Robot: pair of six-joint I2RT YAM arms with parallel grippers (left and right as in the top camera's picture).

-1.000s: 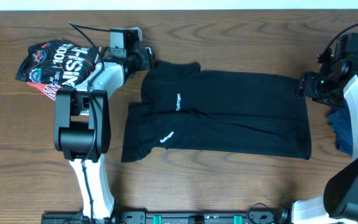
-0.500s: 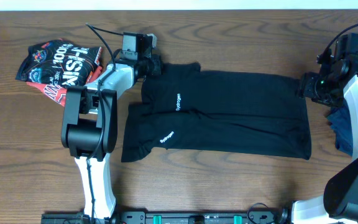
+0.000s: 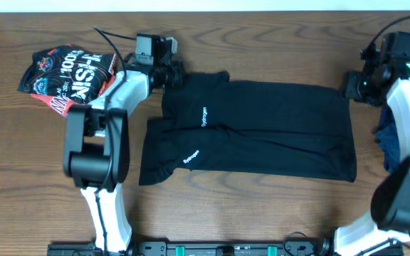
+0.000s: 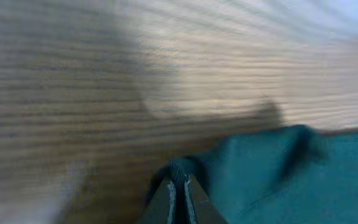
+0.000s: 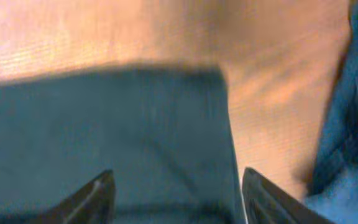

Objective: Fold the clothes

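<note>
A black shirt (image 3: 255,128) with small white lettering lies flat across the middle of the table, its left part folded over. My left gripper (image 3: 175,73) is at the shirt's far left corner. In the left wrist view its fingers (image 4: 180,186) are shut, pinching a small ridge of the dark cloth (image 4: 291,180). My right gripper (image 3: 351,87) hovers at the shirt's far right corner. In the right wrist view it (image 5: 176,186) stands open, with the shirt corner (image 5: 135,124) lying between and below the two fingers.
A crumpled black garment with red and white print (image 3: 66,71) lies at the far left of the table. A blue cloth (image 3: 389,146) sits by the right arm and also shows at the right wrist view's edge, blue cloth (image 5: 353,124). Bare wooden table (image 3: 262,213) runs along the front.
My left gripper has shut on the shirt's far left corner after shifting right onto it. The right gripper has moved slightly toward the back edge, staying open over the far right corner.
</note>
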